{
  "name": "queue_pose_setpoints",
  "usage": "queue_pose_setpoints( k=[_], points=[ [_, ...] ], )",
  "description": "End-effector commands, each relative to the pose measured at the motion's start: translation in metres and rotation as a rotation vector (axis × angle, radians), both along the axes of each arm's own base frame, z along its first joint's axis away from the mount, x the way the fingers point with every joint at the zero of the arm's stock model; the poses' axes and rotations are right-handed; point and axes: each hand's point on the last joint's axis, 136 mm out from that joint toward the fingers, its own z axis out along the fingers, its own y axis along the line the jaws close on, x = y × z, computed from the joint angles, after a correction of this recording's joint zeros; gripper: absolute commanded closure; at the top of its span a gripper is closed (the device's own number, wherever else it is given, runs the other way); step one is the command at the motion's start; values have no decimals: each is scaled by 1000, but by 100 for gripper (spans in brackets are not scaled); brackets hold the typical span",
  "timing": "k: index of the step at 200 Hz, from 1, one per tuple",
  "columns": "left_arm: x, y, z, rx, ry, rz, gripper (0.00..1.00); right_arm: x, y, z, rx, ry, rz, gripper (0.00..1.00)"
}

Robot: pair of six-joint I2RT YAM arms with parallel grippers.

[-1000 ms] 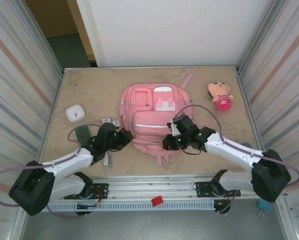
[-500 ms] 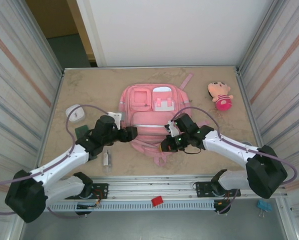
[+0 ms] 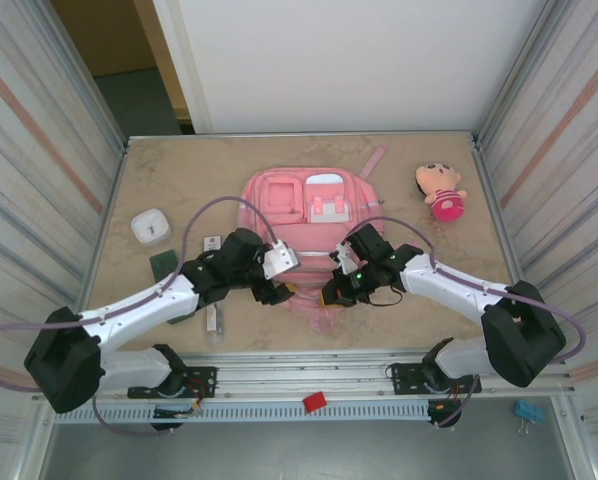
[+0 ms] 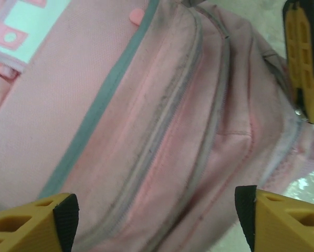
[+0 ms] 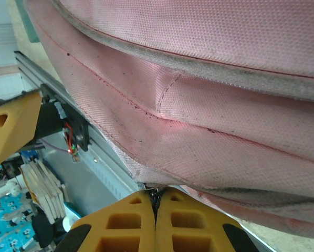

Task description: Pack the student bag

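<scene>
On the table's middle lies the pink student bag (image 3: 304,210). The right gripper (image 5: 156,203) pinches its near edge, and the left gripper (image 4: 156,218) is spread wide over it. The doll (image 3: 440,190) and white box (image 3: 151,226) sit outside, so packing looks barely started.

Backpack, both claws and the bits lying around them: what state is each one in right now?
backpack: lying flat on the table, front side up, front zips look closed
left claw: open wide, over the backpack's front, gripping nothing
right claw: shut, pinching the backpack's fabric at its near edge
doll: lying on the table, apart from the backpack, untouched
white case: resting on the table to the left, untouched
</scene>
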Motion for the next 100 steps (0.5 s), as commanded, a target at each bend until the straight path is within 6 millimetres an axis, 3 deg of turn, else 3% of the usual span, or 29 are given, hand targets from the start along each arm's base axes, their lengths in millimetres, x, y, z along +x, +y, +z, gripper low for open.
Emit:
queue_pose_setpoints(
  k=[1,27,69,82,100],
  points=[
    [23,-18,23,11,-185,-87,16,-9,8,12,31,29,46,100],
    [38,-28,14,85,-199,-121,14,-9,8,13,33,23,47,100],
    [52,-45,-19,184,-149,-189,14,-6,9,21,57,-11,40,100],
    [55,-47,-24,207,-122,-192,22,-6,9,24,67,-24,40,100],
    [62,-51,-12,193,-130,-168,41,-6,6,24,62,-38,29,100]
  ],
)
